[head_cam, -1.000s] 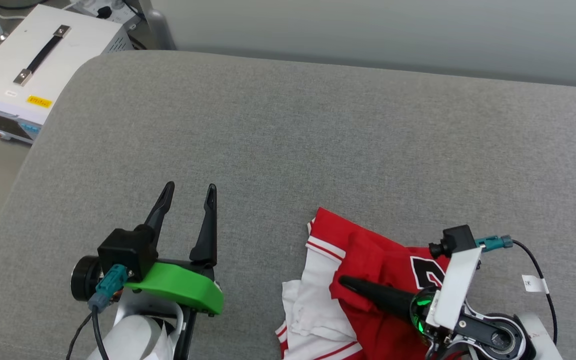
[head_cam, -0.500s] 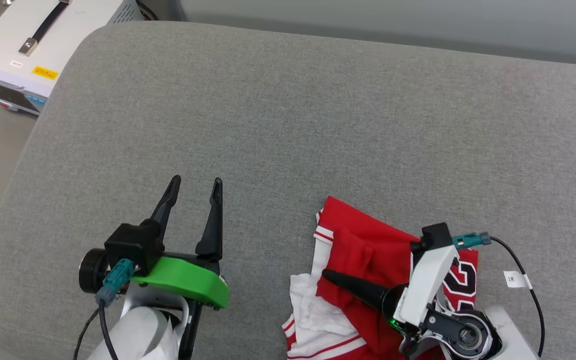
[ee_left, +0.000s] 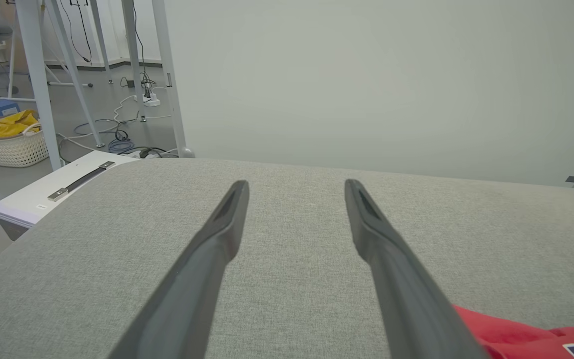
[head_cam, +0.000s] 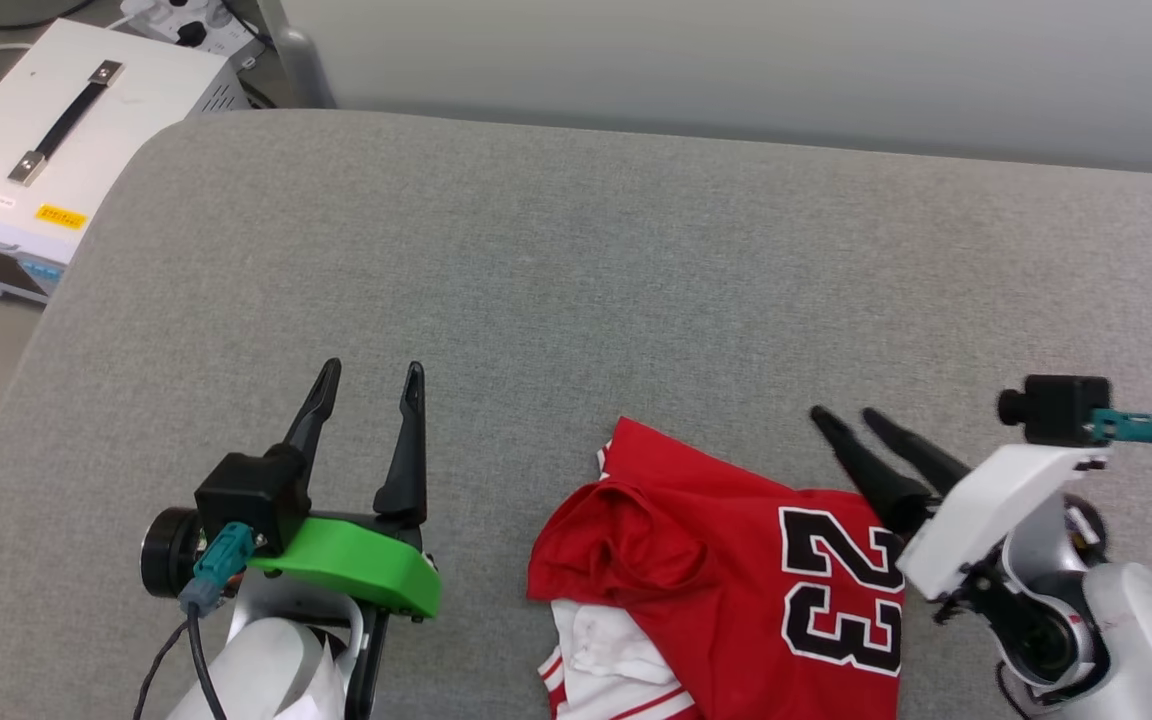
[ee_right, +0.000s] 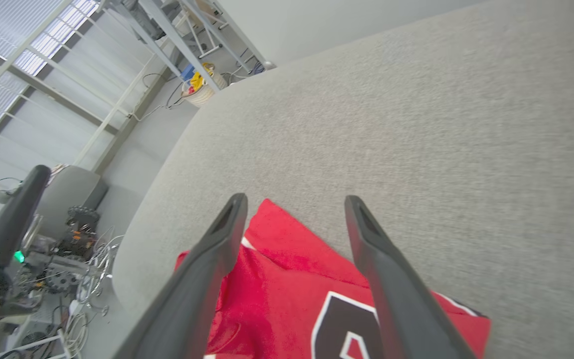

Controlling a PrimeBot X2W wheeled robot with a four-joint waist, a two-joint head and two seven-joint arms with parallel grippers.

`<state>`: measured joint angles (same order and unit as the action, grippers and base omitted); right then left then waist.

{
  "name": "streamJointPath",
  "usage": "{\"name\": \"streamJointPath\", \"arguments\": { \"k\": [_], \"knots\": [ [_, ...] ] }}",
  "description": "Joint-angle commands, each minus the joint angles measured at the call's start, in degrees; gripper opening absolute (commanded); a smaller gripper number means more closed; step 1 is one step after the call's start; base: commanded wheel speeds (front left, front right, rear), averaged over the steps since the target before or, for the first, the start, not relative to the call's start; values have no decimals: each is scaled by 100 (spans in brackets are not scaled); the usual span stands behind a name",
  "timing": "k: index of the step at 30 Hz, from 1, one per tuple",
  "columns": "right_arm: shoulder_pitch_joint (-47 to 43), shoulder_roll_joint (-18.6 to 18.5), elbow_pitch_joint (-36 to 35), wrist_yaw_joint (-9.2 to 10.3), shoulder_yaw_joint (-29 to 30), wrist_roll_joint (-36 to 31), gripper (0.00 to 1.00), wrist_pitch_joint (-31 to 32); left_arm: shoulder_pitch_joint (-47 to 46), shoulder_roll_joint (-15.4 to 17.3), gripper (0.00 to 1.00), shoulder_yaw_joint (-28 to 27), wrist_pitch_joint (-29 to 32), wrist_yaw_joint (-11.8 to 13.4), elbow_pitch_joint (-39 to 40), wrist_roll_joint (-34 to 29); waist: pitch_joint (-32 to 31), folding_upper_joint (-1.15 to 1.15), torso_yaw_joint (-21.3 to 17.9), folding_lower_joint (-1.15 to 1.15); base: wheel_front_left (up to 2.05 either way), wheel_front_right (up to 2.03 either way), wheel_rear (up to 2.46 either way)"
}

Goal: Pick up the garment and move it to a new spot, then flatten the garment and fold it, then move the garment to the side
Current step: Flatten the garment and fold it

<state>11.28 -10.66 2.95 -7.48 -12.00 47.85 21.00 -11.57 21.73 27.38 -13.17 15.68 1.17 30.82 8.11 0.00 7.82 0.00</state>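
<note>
Jersey (head_cam: 736, 560) sits rumpled on the cushion (head_cam: 576, 250), right gripper (head_cam: 844, 412) at its far edge, left gripper (head_cam: 373, 367) off left, both spread empty, probably set for flattening.

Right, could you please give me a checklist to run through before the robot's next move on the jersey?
1. Right gripper open and free of fabric: ok. Its jaws are apart with nothing between them, by the far right corner of the jersey.
2. Left gripper open and empty: ok. It is over bare cushion, left of the jersey.
3. Jersey lying flat: not ok. Its left part is bunched and folded over, with a white panel showing below.
4. Room to spread it: ok. There is broad bare cushion beyond it.
5. Jersey's near hem on the cushion: cannot tell. It is cut off at the bottom edge of the head view.
</note>
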Motion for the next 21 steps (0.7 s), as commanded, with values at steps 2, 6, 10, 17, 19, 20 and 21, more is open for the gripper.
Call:
{"name": "streamJointPath", "arguments": {
  "k": [2,6,10,17,19,20,21],
  "knots": [
    [-163,-10,0,-1,403,-702,100,-382,110,32,100,-40,-51,58,-30,44,-150,0,-174,0,0,0,0],
    [-372,168,-164,-1,1165,-1827,100,-947,170,45,100,-133,-90,98,-89,48,-254,0,-323,0,0,0,0],
    [-562,347,-485,-1,1637,-2533,100,-1461,280,52,100,-227,-129,110,-174,44,-347,0,-482,0,0,0,0],
    [-1040,416,-1072,-1,1730,-3171,100,-2158,515,19,100,-396,-172,70,-259,-20,-587,0,-682,0,0,0,0],
    [-1221,435,-1226,-1,1680,-3312,100,-2180,608,18,100,-430,-176,49,-282,-54,-674,0,-715,0,0,0,0],
    [-1310,444,-1287,-1,1659,-3362,100,-2167,646,18,100,-435,-177,38,-294,-70,-704,0,-724,0,0,0,0],
    [-1418,457,-1355,-1,1643,-3419,100,-2137,689,16,100,-442,-179,20,-301,-82,-735,0,-733,0,0,0,0]
  ]
}}
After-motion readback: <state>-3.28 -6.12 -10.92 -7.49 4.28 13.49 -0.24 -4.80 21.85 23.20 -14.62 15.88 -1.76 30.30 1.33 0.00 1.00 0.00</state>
